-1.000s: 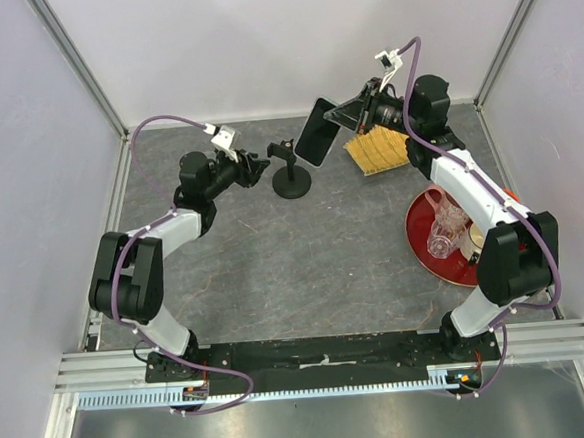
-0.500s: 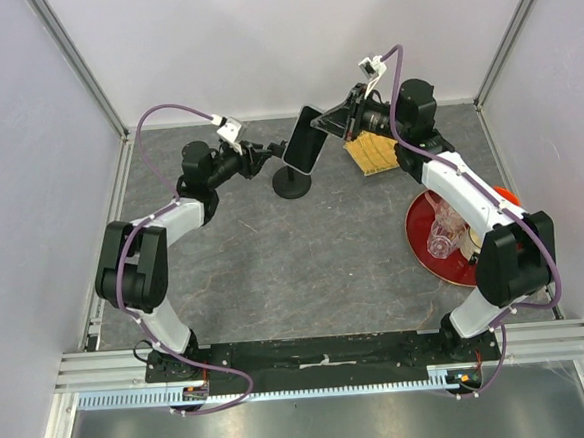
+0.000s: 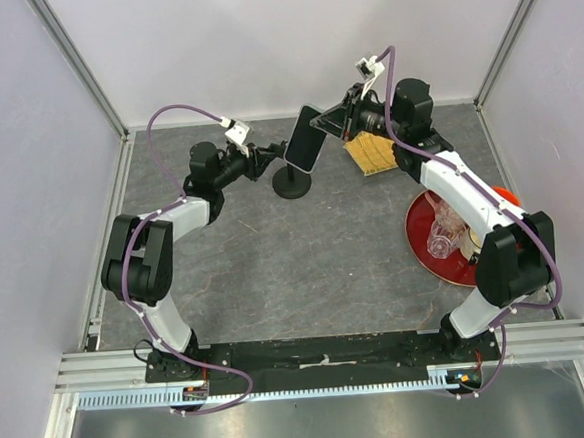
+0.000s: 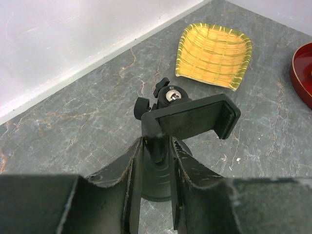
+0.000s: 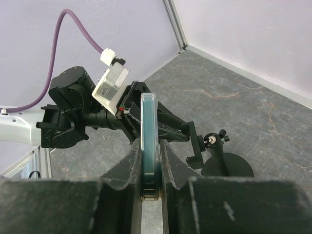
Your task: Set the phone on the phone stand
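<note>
The black phone stand [image 3: 292, 183] stands at the back middle of the table, round base down. In the left wrist view its clip cradle [image 4: 195, 117] lies crosswise above the base [image 4: 156, 185]. My left gripper [image 3: 265, 161] is closing on the cradle's near end [image 4: 156, 148]. My right gripper [image 3: 332, 124] is shut on the phone [image 3: 304, 138], a thin black slab held tilted in the air just above and in front of the stand. In the right wrist view the phone [image 5: 148, 136] shows edge-on between the fingers, with the stand [image 5: 218, 155] below to the right.
A yellow woven basket [image 3: 373, 153] lies right of the stand, also in the left wrist view [image 4: 214, 53]. A red plate [image 3: 426, 245] with clear glassware sits at the right. Enclosure walls stand close behind.
My left gripper has moved right up to the stand and is closing on its cradle. My right gripper has carried the phone left, to just above the stand.
</note>
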Controlling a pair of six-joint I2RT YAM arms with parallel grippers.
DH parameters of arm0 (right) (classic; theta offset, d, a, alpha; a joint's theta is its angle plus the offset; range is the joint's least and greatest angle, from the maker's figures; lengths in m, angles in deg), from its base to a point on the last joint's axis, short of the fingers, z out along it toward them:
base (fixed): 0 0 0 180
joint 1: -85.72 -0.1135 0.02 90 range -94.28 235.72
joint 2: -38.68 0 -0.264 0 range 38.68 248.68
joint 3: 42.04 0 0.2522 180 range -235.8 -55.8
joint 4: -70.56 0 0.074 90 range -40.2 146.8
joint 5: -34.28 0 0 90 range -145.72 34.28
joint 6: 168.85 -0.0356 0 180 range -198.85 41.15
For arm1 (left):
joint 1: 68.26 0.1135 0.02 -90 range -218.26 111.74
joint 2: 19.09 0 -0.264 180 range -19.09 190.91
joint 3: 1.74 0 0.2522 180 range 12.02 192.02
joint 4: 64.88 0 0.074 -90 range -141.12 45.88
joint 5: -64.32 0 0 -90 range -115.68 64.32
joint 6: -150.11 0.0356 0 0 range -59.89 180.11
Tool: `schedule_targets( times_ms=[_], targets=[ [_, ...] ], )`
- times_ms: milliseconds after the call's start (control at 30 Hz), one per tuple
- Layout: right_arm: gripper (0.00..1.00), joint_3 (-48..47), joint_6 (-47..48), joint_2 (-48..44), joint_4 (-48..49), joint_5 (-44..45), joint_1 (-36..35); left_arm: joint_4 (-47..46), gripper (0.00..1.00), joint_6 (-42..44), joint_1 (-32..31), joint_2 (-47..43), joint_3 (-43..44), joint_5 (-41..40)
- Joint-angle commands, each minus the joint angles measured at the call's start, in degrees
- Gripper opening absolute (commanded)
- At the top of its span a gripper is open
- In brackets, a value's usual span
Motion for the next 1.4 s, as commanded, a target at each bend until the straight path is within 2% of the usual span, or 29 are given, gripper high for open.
schedule_targets(
  times_ms=[0, 233, 333, 367, 400, 600, 700, 767, 833, 900, 967, 1000, 1133, 1200, 1367],
  targets=[
    [0.00, -4.63, 2.31, 0.10, 1.50, 1.31, -1.09, -2.99, 0.32, 2.90, -0.55, 0.73, 2.45, -0.93],
    [0.00, -6.64, 5.56, 1.24, -1.67, 2.72, -2.68, -3.07, 0.29, 2.81, -0.64, 1.08, 2.89, -1.46],
    [0.00, -8.14, 7.84, 2.12, -4.57, 3.86, -3.29, -3.51, 0.19, 2.72, -0.64, 0.82, 2.54, -1.37],
    [0.00, -8.40, 8.80, 2.39, -5.36, 4.12, -3.64, -3.95, 0.06, 2.90, -0.73, 0.47, 2.37, -1.72],
    [0.00, -8.67, 9.86, 2.56, -6.76, 4.82, -3.82, -4.13, 0.03, 2.90, -0.73, 0.29, 1.84, -2.07],
    [0.00, -8.23, 19.61, 2.21, -8.97, 4.91, -4.70, -0.45, 0.02, 5.18, -0.64, -0.24, 2.36, 2.92],
    [0.00, -4.91, 27.43, 0.11, -4.07, 3.34, -6.98, 2.54, 0.02, 6.59, -0.55, -0.33, 2.89, 4.69],
    [0.00, -1.47, 31.12, -0.25, 2.15, 0.36, -8.99, 3.51, 0.02, 6.51, -0.20, -0.06, 3.59, 5.73],
    [0.00, -2.33, 31.31, 1.76, 5.52, -3.41, -10.49, 4.22, 0.02, 5.54, 0.68, 0.73, 4.03, 7.32],
    [0.00, -7.32, 36.30, 5.88, 1.68, -7.55, -11.46, 4.83, 0.02, 5.36, 1.38, 1.16, 4.65, 9.61],
    [0.00, -8.32, 40.96, 8.26, 1.83, -13.52, -12.43, 5.45, 0.02, 4.92, 1.82, 1.60, 5.09, 11.88],
    [0.00, -8.58, 40.89, 9.15, 3.50, -17.28, -12.35, 5.54, 0.02, 4.49, 2.34, 1.87, 5.18, 13.38],
    [0.00, -13.15, 44.23, 14.94, 2.89, -22.49, -12.08, 7.73, 0.02, 4.92, 3.40, 2.75, 6.32, 16.28],
    [0.00, -13.94, 42.58, 16.35, 4.64, -25.48, -10.95, 8.17, 0.02, 5.53, 3.67, 2.92, 6.41, 17.51],
    [0.00, -14.11, 22.47, 21.45, 31.24, -33.65, -8.66, 10.28, 0.02, 6.59, 4.11, 4.07, 7.99, 21.21]
  ],
)
